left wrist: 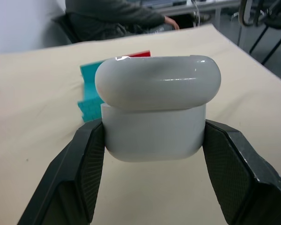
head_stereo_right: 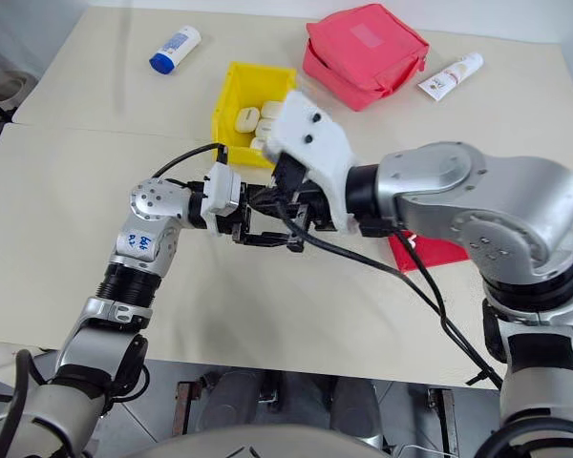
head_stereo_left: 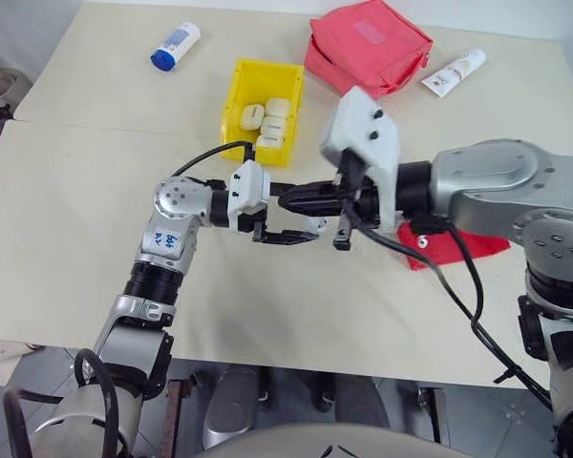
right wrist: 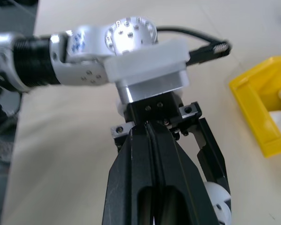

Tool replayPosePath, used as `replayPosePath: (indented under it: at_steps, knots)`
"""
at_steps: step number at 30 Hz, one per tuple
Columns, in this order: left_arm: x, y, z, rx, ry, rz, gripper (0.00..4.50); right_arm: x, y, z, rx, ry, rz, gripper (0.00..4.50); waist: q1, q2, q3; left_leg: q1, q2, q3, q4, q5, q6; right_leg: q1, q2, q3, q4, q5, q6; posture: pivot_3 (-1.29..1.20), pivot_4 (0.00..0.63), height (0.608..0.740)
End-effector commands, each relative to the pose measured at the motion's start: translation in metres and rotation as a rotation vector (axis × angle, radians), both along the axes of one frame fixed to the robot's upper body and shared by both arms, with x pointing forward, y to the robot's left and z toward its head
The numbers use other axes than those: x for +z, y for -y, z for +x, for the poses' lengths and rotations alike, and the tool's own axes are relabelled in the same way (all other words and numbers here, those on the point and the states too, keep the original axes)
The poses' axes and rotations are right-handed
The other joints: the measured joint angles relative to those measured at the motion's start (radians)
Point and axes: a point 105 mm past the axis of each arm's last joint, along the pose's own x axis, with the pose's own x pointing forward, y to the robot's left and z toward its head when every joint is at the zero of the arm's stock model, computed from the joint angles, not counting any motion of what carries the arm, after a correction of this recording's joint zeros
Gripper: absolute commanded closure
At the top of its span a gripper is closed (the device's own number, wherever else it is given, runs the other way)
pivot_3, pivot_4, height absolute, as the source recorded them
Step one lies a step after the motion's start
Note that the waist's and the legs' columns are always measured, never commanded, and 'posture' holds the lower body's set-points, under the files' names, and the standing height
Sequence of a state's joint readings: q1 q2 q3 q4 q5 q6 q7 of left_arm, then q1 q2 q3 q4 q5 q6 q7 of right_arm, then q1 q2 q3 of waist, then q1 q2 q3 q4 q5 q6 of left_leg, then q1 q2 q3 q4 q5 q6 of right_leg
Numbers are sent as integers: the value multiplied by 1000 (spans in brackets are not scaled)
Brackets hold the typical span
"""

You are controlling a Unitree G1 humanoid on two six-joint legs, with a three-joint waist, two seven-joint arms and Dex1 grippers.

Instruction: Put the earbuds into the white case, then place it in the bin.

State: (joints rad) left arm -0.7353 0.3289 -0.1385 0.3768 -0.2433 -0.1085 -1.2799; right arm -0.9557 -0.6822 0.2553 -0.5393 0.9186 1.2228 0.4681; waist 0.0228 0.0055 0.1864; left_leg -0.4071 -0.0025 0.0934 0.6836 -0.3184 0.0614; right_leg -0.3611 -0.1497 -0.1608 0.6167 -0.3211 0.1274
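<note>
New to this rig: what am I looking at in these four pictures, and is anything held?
A humanoid robot works over a beige table. Two pictures come from its head, two from cameras on its wrists. The left gripper is shut on the white case, lid out beyond the fingertips, as the left wrist view shows. The right gripper is shut, its tips close against the left one. Behind them stand the yellow bin with white cases inside, a red pouch, a white-and-blue bottle and a white tube.
</note>
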Motion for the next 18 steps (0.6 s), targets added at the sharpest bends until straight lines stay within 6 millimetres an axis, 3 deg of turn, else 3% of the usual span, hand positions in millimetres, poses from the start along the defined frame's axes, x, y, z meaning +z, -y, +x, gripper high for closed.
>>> replayPosePath:
  at_steps: [1, 10, 18]
  knots:
    - [20, 0, -3, -29, 58, -42, 1726, 2, 8, 10, -49, 56, -31, 4473, 0, 0, 0, 0, 0, 0, 0, 0, 0, 0, 0, 0, 0, 0, 0, 0, 150, 740]
    - [36, -22, -1, 52, 71, -124, 1726, 2, 70, 27, -227, 84, -139, 4473, -2, -1, 1, 0, 0, 0, 0, 0, 0, 0, 0, 0, 0, 0, 0, 0, 150, 740]
    - [41, -32, 5, 140, 70, -194, 1726, 18, 79, 32, -239, 98, -20, 4473, -1, -1, 1, 0, 0, 1, 0, 0, 0, 0, 0, 1, 0, 0, 0, 0, 150, 740]
